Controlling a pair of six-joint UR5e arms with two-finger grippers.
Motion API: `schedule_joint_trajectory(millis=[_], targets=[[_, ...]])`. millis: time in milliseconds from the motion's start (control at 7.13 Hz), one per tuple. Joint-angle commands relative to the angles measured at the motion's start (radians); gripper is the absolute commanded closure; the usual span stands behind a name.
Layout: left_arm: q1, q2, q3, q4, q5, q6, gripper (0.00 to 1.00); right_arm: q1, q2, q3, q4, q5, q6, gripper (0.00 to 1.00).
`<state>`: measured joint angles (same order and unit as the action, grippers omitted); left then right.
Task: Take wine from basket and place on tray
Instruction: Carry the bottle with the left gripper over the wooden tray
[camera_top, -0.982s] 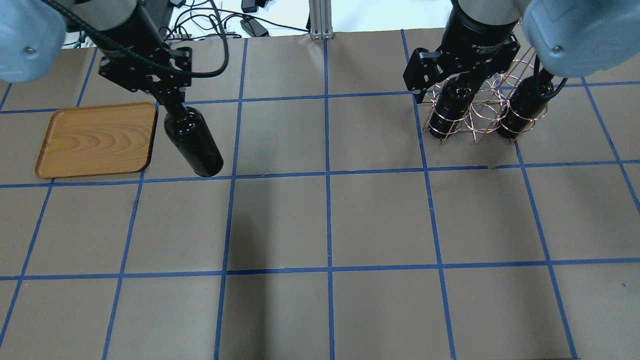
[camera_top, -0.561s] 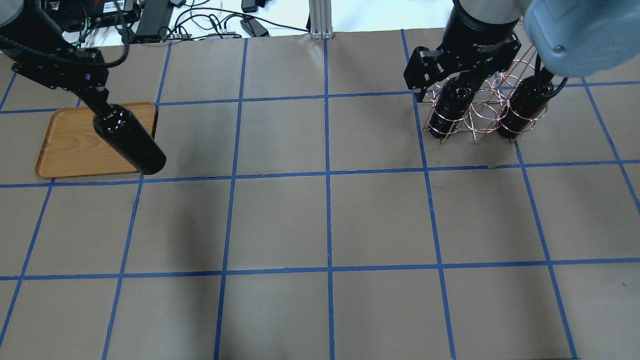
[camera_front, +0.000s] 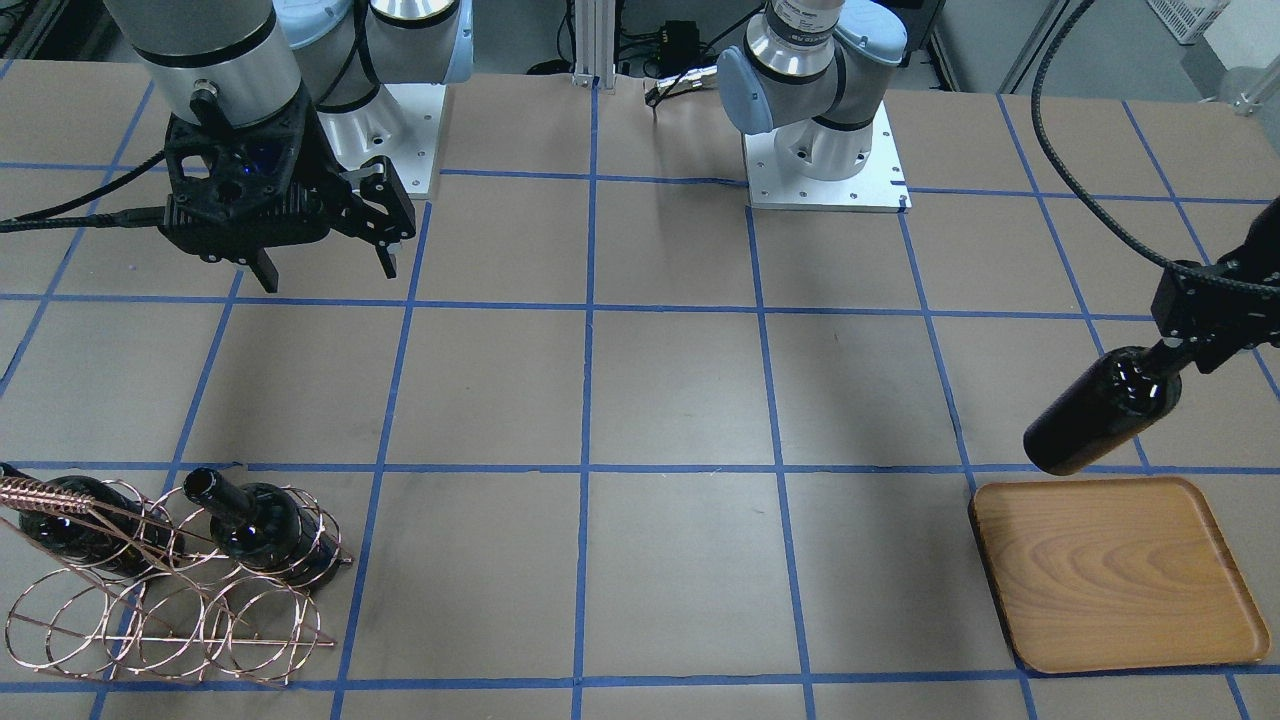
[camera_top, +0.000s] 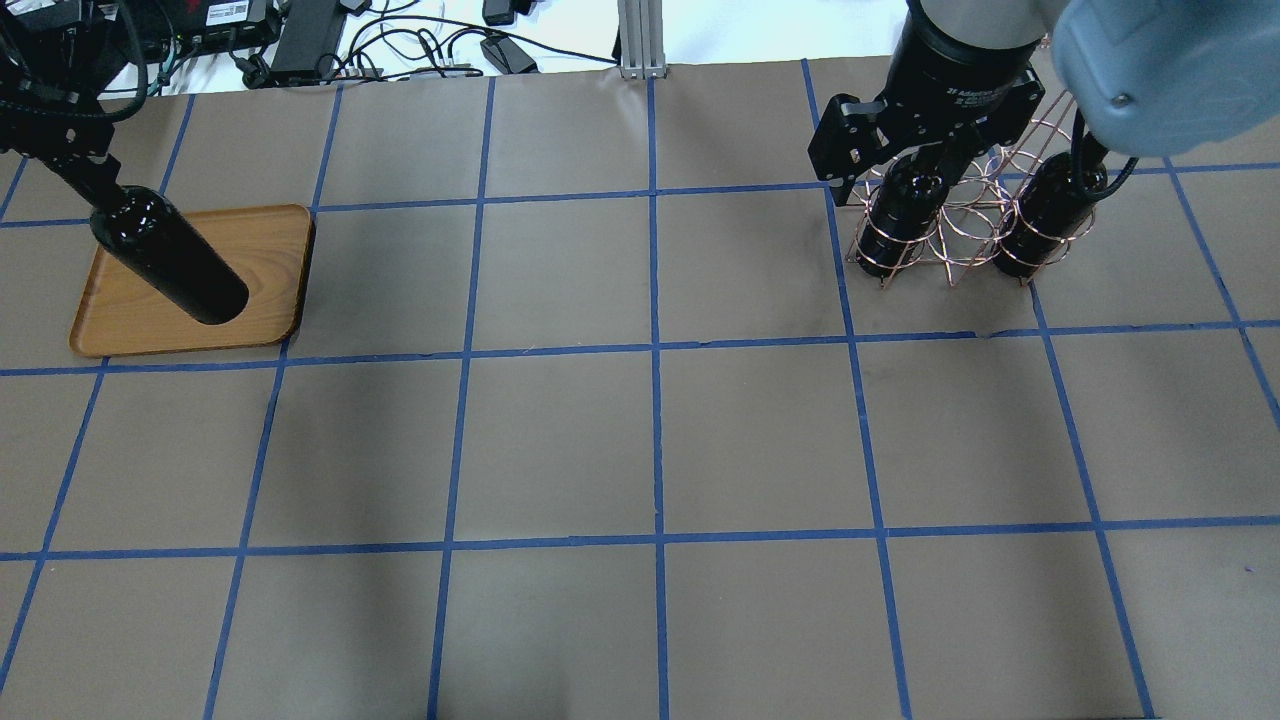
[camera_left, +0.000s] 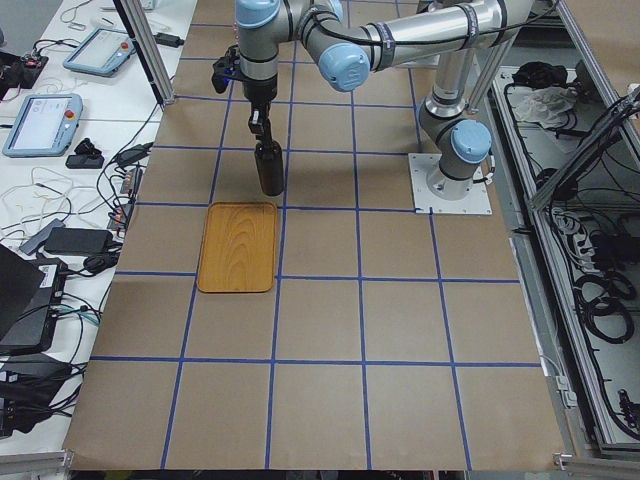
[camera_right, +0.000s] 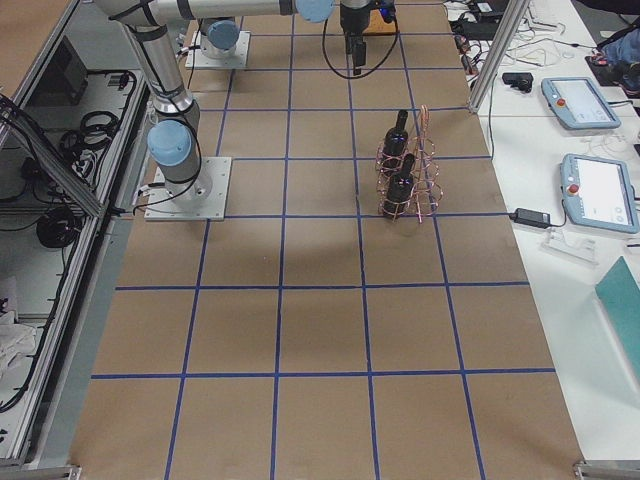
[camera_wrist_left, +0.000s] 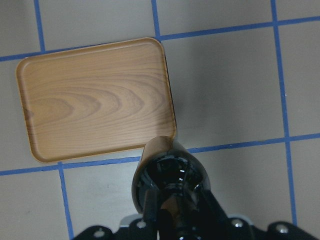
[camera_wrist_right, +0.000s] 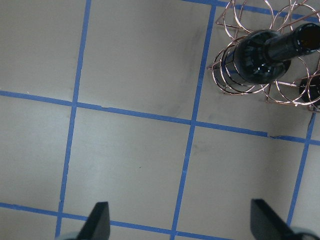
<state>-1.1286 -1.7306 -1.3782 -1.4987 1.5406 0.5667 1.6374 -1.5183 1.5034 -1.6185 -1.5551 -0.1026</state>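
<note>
Pincer of the left arm (camera_front: 1172, 348) is clamped on the neck of a dark glossy glass wine bottle (camera_front: 1100, 415), held off the table (camera_front: 680, 400) near the honey-brown wooden tray's (camera_front: 1115, 570) edge. The right pincer (camera_front: 325, 272) is spread wide, well apart from the tray. A copper wire basket (camera_front: 170, 610) is stood farthest from the tray.

We see a brown papered table (camera_top: 760, 440), gridded with blue tape (camera_top: 560, 349), black cables (camera_top: 420, 45) beyond its far edge, two teach pendants (camera_right: 578, 103) nearby.
</note>
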Motion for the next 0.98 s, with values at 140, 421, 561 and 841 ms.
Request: schedule_joint_trajectory(millis=[140,421,561,841], targets=[[0.039,-0.047,0.004,0.092,-0.031,0.079,1.00,0.001,0.001,0.020,-0.011,-0.002,0.000,0.00],[0.041,-0.056,0.005,0.130,-0.060,0.079,1.00,0.001,0.001,0.020,-0.011,0.000,0.000,0.00],[0.041,-0.064,0.005,0.136,-0.104,0.076,1.00,0.001,0.001,0.021,-0.009,0.000,0.000,0.00],[0.064,-0.072,0.005,0.138,-0.106,0.078,1.00,0.001,0.000,0.029,-0.011,-0.013,-0.002,0.00]])
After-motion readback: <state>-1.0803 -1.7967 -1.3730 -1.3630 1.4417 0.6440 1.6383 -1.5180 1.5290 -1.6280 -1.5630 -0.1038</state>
